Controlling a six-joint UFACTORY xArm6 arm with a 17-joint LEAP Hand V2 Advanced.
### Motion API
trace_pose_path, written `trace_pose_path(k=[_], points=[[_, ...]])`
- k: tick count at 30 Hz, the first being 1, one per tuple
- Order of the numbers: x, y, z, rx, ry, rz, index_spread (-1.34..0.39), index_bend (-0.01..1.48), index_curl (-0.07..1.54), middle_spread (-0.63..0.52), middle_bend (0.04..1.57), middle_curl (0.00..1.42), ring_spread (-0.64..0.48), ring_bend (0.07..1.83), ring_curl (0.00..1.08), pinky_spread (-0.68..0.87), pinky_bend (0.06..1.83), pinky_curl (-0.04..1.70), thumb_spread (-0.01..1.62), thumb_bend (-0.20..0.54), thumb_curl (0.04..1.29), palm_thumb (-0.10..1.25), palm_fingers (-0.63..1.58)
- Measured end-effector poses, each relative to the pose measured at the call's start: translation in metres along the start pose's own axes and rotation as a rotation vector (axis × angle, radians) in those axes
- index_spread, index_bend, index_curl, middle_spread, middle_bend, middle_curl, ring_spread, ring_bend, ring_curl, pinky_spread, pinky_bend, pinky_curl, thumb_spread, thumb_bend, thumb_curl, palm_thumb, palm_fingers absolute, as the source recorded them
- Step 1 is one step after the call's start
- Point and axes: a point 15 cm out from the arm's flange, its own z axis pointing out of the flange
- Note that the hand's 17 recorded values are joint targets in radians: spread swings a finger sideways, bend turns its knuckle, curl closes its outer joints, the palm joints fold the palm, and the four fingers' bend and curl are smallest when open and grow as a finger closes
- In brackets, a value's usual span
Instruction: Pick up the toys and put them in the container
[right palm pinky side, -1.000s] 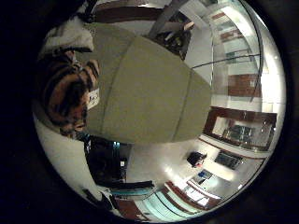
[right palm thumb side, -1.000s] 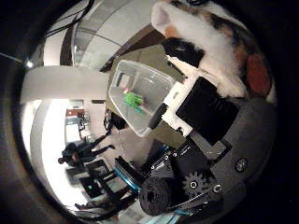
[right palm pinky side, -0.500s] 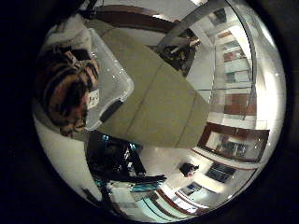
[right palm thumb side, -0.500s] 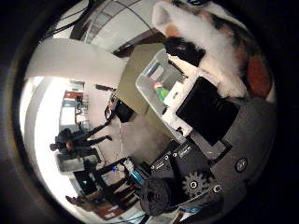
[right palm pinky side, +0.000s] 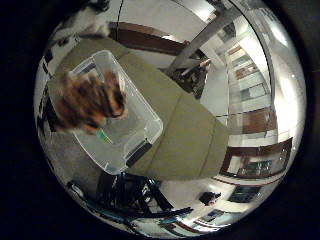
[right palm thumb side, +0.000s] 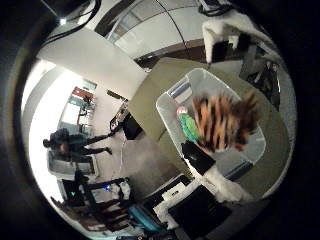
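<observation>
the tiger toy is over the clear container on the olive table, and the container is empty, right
Not quite: the container is not empty. The thumb side palm view shows a green toy already lying inside it. The rest holds: the striped tiger toy is over the clear container, which sits on the olive table.

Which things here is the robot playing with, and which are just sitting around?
Part of the job:
- tiger toy, blurred, over the clear container
- green toy, already inside the container
- hand, beside the container

Just lying about:
- olive table under the container
- black chairs beside the table
</observation>
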Motion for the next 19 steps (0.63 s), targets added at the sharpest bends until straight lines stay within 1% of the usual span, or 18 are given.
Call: trace_pose_path(k=[3, 6, 13, 16, 19], points=[[-0.004, 0.002, 0.010, -0.018, -0.004, -0.010, -0.42, 0.53, 0.44, -0.10, 0.57, 0.36, 0.03, 0.74, 0.30, 0.32, 0.80, 0.38, 1.04, -0.027, 0.43, 0.69, 0.05], [-0.005, 0.003, 0.014, -0.023, -0.005, -0.014, -0.42, 0.46, 0.40, -0.09, 0.48, 0.34, 0.07, 0.67, 0.27, 0.37, 0.77, 0.33, 1.05, -0.025, 0.42, 0.68, 0.07], [0.000, 0.002, 0.009, -0.019, -0.002, -0.030, -0.43, 0.35, 0.37, -0.08, 0.36, 0.32, 0.09, 0.55, 0.23, 0.40, 0.69, 0.24, 1.05, -0.024, 0.40, 0.68, 0.16], [0.024, -0.001, -0.006, 0.002, 0.012, -0.017, -0.43, 0.31, 0.37, -0.08, 0.31, 0.31, 0.10, 0.51, 0.21, 0.41, 0.66, 0.20, 1.05, -0.024, 0.40, 0.67, 0.19], [0.060, -0.004, -0.033, 0.033, 0.037, 0.002, -0.43, 0.28, 0.37, -0.08, 0.27, 0.31, 0.10, 0.47, 0.20, 0.41, 0.64, 0.16, 1.06, -0.024, 0.39, 0.66, 0.23]])
